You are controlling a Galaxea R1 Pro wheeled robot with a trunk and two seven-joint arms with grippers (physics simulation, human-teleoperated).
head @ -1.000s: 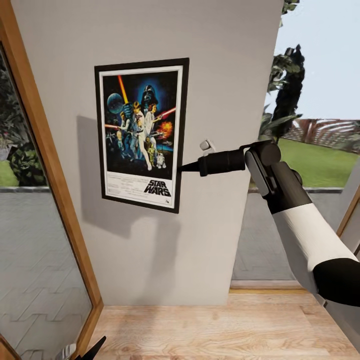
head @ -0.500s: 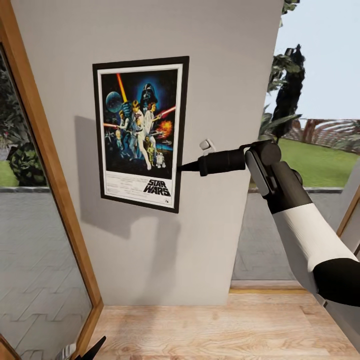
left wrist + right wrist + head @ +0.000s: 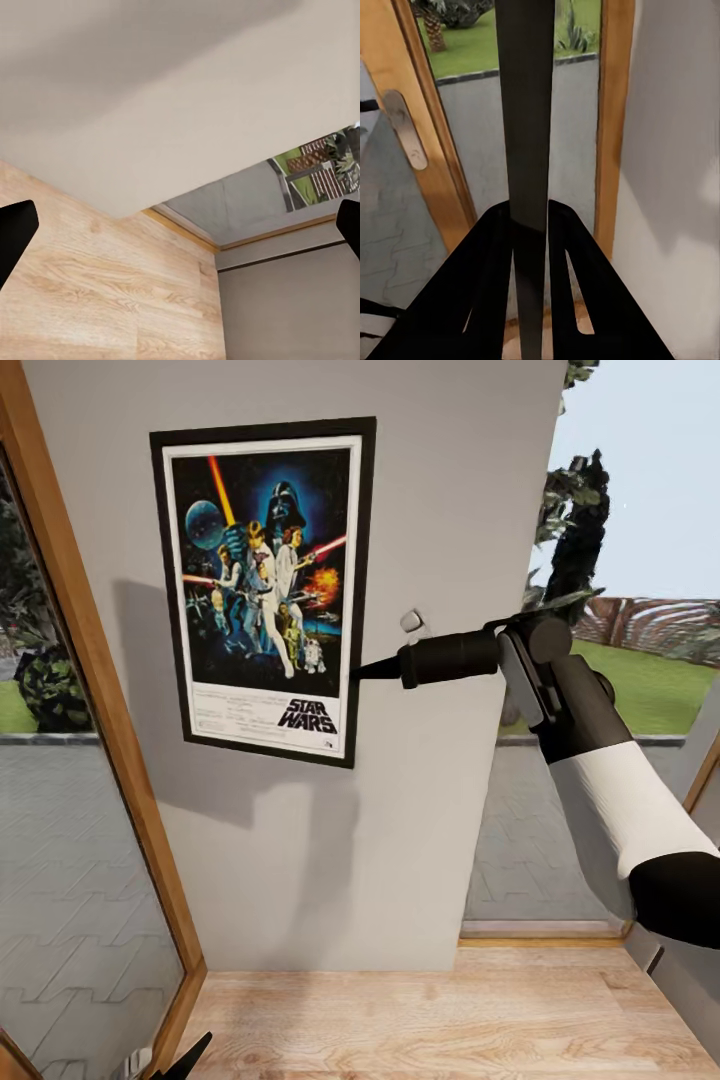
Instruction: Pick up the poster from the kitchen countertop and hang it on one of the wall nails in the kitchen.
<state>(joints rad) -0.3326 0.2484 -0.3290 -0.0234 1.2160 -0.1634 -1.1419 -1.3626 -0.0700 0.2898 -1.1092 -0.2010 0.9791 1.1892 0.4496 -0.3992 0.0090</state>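
The black-framed Star Wars poster [image 3: 262, 590] hangs upright in front of the pale grey wall [image 3: 450, 480], casting a shadow on it. My right gripper [image 3: 362, 670] is shut on the poster's right edge, near the lower corner. In the right wrist view the frame's edge [image 3: 526, 112] runs as a dark strip between the closed fingers [image 3: 487, 285] of the right gripper [image 3: 531, 225]. My left gripper [image 3: 180, 232] hangs low over the wooden floor, open and holding nothing. A wall nail cannot be made out. The kitchen countertop is out of view.
A wood-framed glass door [image 3: 90, 660] stands just left of the wall panel. Another glazed opening [image 3: 540, 810] to the garden lies at the right. The light wooden floor [image 3: 450, 1020] runs along the wall's foot.
My right gripper has lifted the poster up the wall and slightly left. It also appears larger now. The left arm has stayed put.
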